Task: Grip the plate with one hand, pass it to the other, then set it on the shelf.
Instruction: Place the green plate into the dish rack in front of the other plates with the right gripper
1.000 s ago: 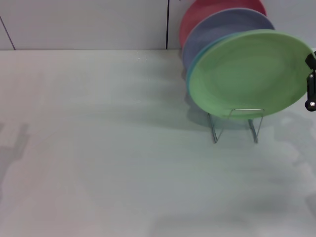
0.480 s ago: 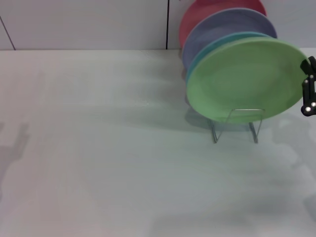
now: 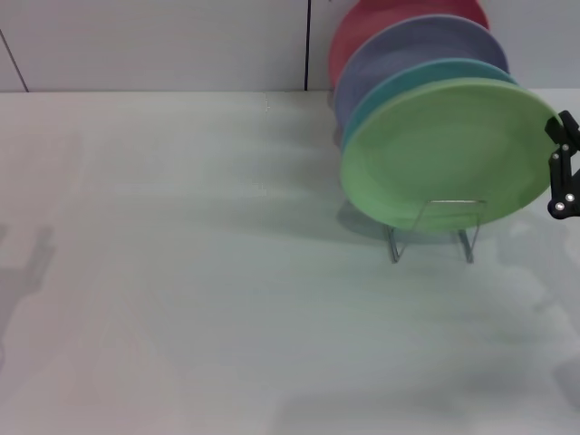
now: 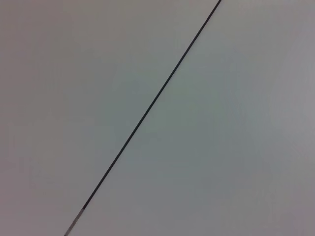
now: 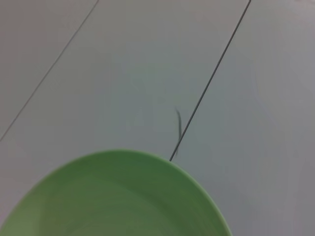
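The light green plate (image 3: pixel 444 154) stands tilted at the front of the row on the shelf (image 3: pixel 433 231), a thin silver wire rack whose front loops show below the plate. At the plate's right rim, by the right edge of the head view, is my right gripper (image 3: pixel 560 165), black and shut on that rim. The right wrist view shows the green plate (image 5: pixel 118 196) close up, with pale surface beyond it. My left gripper is out of view; its wrist view holds only a pale surface with a dark seam (image 4: pixel 147 108).
Behind the green plate in the rack stand a sky-blue plate (image 3: pixel 399 86), a lavender plate (image 3: pixel 408 50) and a red plate (image 3: pixel 362 23). The white table (image 3: pixel 181 272) stretches left and forward of the rack, with a pale wall behind.
The green plate has tipped and sunk lower against the plates behind it, showing more of the sky-blue rim. My right gripper has shifted slightly left and down with it.
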You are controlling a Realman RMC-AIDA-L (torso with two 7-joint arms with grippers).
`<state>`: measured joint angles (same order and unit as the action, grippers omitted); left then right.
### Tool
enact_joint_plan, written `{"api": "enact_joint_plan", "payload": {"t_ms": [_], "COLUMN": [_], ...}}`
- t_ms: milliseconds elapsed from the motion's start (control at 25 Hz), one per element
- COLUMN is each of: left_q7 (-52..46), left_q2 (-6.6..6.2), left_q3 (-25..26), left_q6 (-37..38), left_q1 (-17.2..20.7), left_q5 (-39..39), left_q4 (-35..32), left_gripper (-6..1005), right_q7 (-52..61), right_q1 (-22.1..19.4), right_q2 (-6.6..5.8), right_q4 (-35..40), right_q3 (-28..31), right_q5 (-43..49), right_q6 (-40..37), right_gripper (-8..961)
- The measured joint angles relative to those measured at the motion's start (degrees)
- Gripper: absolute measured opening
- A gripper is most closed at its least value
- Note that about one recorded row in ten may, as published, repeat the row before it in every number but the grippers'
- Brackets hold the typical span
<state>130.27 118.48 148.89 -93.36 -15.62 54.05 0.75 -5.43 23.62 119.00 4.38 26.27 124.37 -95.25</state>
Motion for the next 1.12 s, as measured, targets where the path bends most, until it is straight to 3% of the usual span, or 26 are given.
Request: {"api": "enact_joint_plan", "payload": {"t_ms": [1120], "left_q7": [-0.84], "left_q2": [-0.09], "left_q3": [0.00], "left_q6": [0.03], "left_q1": [-0.38], "left_q5": [0.00], "left_q4": [0.13], "left_gripper": [742], "right_q7": [-0.08], "right_q1": [0.29], "right_q2": [-0.09], "right_q4": [0.14], "right_q3": [-1.05], "right_q5": [-0.01], "right_q6": [2.33], "right_gripper": [19]}}
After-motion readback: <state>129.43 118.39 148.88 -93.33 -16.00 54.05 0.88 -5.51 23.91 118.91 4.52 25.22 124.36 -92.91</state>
